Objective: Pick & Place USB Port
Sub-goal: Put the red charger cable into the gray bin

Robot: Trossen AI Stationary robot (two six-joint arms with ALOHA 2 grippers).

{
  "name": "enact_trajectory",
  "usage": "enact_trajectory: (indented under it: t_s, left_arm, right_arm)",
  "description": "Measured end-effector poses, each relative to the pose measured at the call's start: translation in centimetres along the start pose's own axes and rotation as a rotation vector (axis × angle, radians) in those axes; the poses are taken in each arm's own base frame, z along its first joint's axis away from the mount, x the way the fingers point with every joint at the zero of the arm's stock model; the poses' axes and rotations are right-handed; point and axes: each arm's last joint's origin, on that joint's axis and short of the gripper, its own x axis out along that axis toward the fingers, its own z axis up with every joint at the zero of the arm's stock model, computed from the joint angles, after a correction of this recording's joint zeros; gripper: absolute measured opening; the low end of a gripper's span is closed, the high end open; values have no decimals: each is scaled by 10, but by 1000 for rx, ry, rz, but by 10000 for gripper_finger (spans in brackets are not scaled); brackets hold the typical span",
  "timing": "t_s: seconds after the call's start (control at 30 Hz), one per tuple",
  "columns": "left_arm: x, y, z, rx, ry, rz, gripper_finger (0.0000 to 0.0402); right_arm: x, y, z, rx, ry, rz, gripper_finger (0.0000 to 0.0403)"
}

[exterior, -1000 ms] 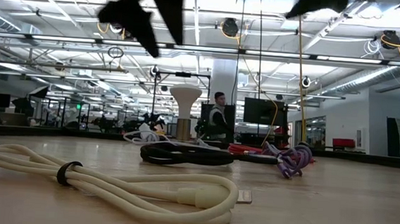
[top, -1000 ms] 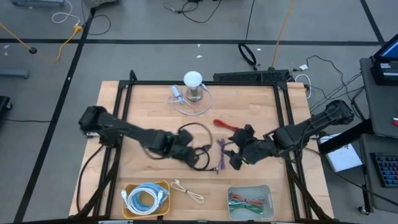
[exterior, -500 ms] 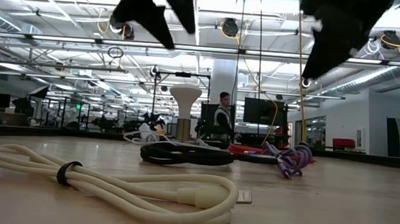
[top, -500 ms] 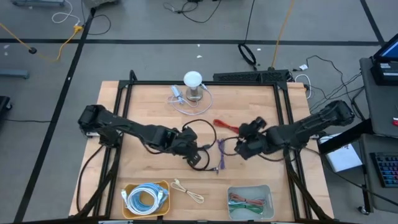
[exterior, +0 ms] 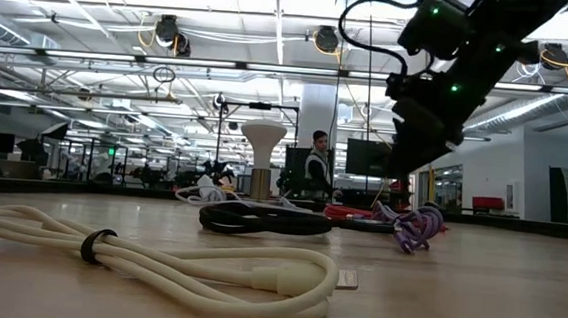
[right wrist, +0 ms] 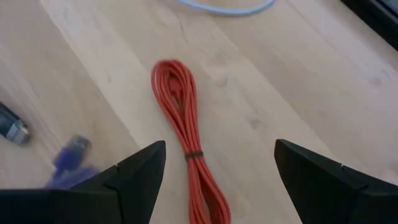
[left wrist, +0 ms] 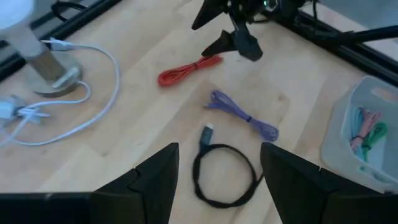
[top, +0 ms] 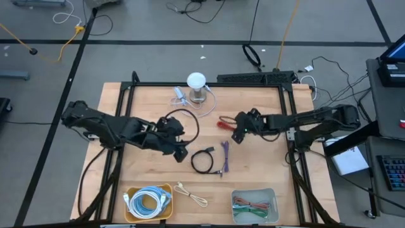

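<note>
While both hands hang spread and empty above the desk (top: pixel 145 101), we judge the step in hand to be the right hand's (top: pixel 241 130) reach for the red cable (top: pixel 226 125), which lies just beside it. As landmark we take the lamp (top: pixel 197 85) at the far edge: the red cable lies a little nearer us and to the right of it, the black cable (top: pixel 202 160) lies farther from it toward the near edge, and the purple cable (top: pixel 224 157) sits just right of the black one. Our left hand (top: pixel 179 140) waits left of the black cable.

To do this well, we would centre the fingers (right wrist: pixel 130 180) across the bundle near its tie, where the strands are gathered, and come down squarely so that both fingers straddle it before closing.

That red cable is a thin, glossy cord folded into a long narrow hank, soft and likely to sag when lifted. By contrast, the black one is a round loop with a small metal plug. Underneath, the desk is pale, smooth wood.
</note>
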Motion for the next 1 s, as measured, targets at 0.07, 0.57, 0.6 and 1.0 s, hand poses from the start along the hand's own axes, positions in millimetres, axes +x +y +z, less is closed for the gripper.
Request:
enact_trajectory:
  t_s: [0.07,0.57,0.6,1.0]
  left_arm:
    - [-5,2,0,4,-1,3,230]
    - [-10,8,0,22,2,30,230]
    - [-10,8,0,21,2,29,230]
    - [-10,7,-1,24,4,27,230]
  right_arm:
    - [4,-4,3,11,5,22,293]
    - [62,0,-19,-44,255,108,293]
    - [64,1,-20,-36,260,106,292]
    - [60,4,-18,23,248,129,89]
